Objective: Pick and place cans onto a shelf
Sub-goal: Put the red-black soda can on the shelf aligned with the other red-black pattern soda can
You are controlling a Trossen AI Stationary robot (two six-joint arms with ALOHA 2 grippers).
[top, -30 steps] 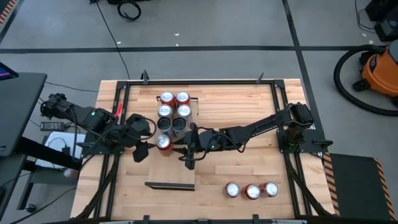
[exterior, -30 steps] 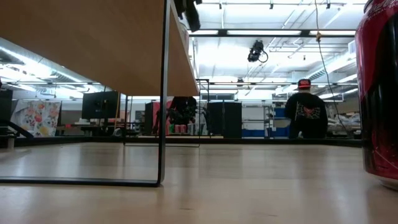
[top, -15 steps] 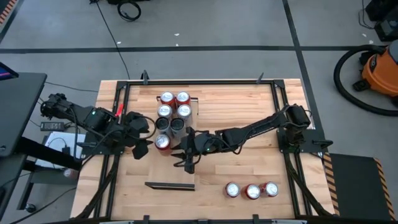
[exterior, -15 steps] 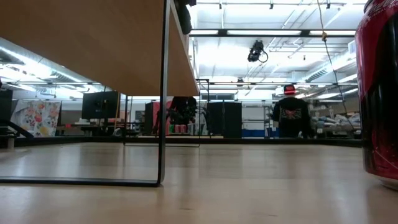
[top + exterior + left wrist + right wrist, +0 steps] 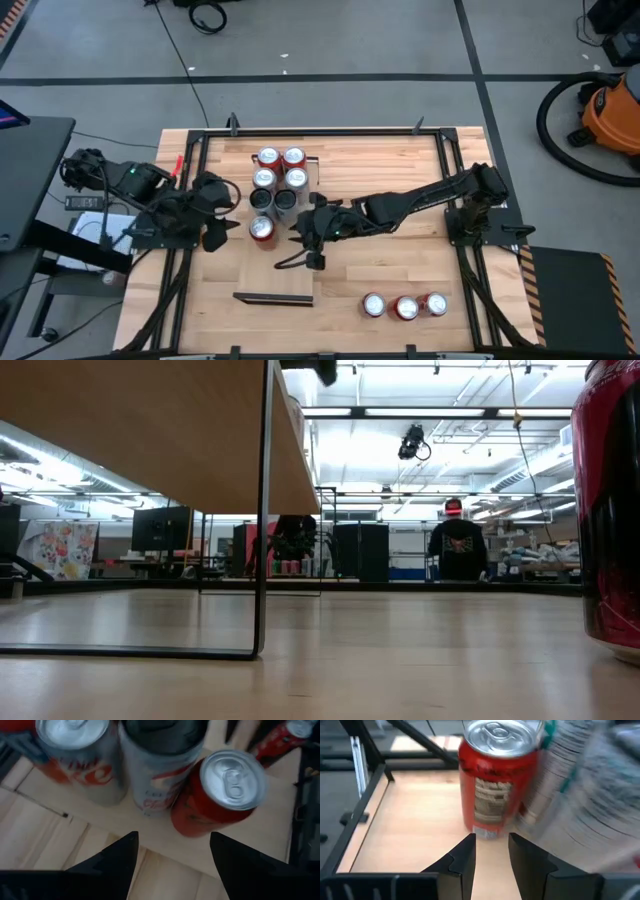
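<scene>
Several cans stand upright in two rows on the far part of the shelf (image 5: 276, 268), a light board raised above the table (image 5: 140, 430). The nearest is a red can (image 5: 261, 228). My left gripper (image 5: 214, 238) is open and empty just left of that red can, which shows in the left wrist view (image 5: 225, 790) beside silver cans (image 5: 155, 770). My right gripper (image 5: 303, 259) hangs over the shelf's right side, near that red can (image 5: 497, 775). Its fingers are a little apart and empty (image 5: 491, 840).
Three red cans (image 5: 405, 306) stand in a row on the table near its front right; one fills the low view's right edge (image 5: 610, 510). The shelf's thin dark end frame (image 5: 263, 510) stands on the table. A person (image 5: 455, 545) stands far off in the room.
My left gripper has drawn back from the red can toward the table's left edge. My right gripper has risen a little by the shelf's right side and turned. No can has moved.
</scene>
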